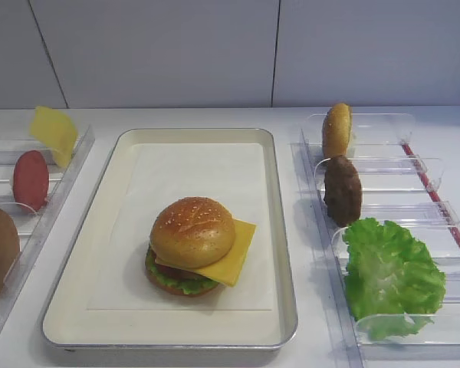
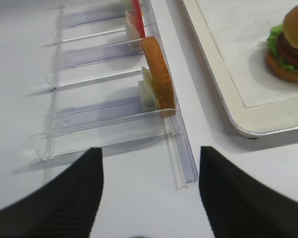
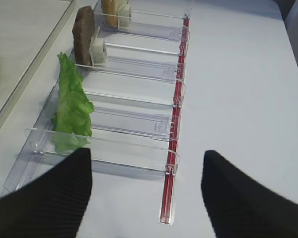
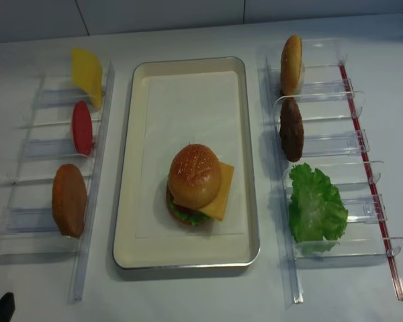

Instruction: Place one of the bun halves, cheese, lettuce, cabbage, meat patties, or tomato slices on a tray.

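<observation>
The right gripper [image 3: 146,191] hangs spread wide and empty above the tabletop [image 3: 248,89], just short of the clear holder rack [image 3: 139,129]. The left gripper [image 2: 150,191] is likewise spread, holding nothing. Beyond the right one, the lettuce [image 3: 72,106] stands in the nearest slot, then a meat patty [image 3: 83,35], then a bun half [image 1: 336,130]. The stacked burger [image 1: 195,245] sits on the tray [image 1: 287,253].

Right gripper [image 3: 146,191] fingers [image 3: 54,198] spread wide, empty; left gripper [image 2: 149,188] seemingly likewise.
</observation>
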`<action>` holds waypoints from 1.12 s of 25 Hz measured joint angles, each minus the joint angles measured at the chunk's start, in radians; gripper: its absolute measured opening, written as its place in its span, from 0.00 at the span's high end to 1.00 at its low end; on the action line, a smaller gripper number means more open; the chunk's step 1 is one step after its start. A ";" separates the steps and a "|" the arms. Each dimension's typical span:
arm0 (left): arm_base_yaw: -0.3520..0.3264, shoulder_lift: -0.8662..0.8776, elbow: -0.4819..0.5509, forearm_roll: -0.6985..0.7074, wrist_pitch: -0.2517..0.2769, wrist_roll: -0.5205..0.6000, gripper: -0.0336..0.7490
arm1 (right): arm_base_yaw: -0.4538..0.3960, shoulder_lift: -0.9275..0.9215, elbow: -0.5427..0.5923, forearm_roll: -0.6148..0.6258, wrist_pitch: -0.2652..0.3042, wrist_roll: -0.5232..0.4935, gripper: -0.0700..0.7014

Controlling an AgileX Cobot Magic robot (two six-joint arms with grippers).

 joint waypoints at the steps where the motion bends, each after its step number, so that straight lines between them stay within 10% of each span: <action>1: 0.000 0.000 0.000 0.000 0.000 0.000 0.43 | 0.000 0.000 0.000 0.000 0.000 0.000 0.27; 28: 0.000 0.000 0.000 0.000 0.000 0.000 0.43 | 0.000 0.000 0.000 0.000 0.000 0.002 0.31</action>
